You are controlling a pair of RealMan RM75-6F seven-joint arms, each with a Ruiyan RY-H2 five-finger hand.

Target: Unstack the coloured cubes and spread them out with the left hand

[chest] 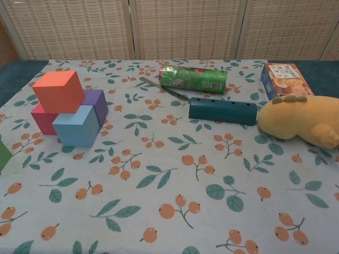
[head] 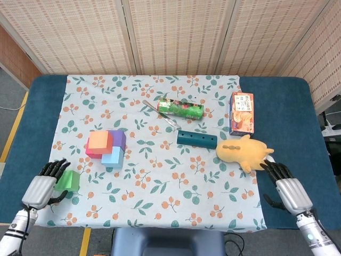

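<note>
The left hand [head: 41, 188] sits at the near table edge, fingers spread apart, holding nothing; the green cube [head: 68, 180] lies just beside its fingertips. Farther out from it stands the stack: an orange cube [head: 99, 142] atop red [head: 91, 153], light-blue [head: 113, 158] and purple [head: 119, 138] cubes. The right hand [head: 287, 191] rests empty, fingers extended, near the yellow plush toy [head: 243, 151].

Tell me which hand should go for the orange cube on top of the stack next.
The left hand. It lies open beside the green cube, near the stack with the orange cube. The right hand sits on the right, beside the yellow plush toy.
</note>
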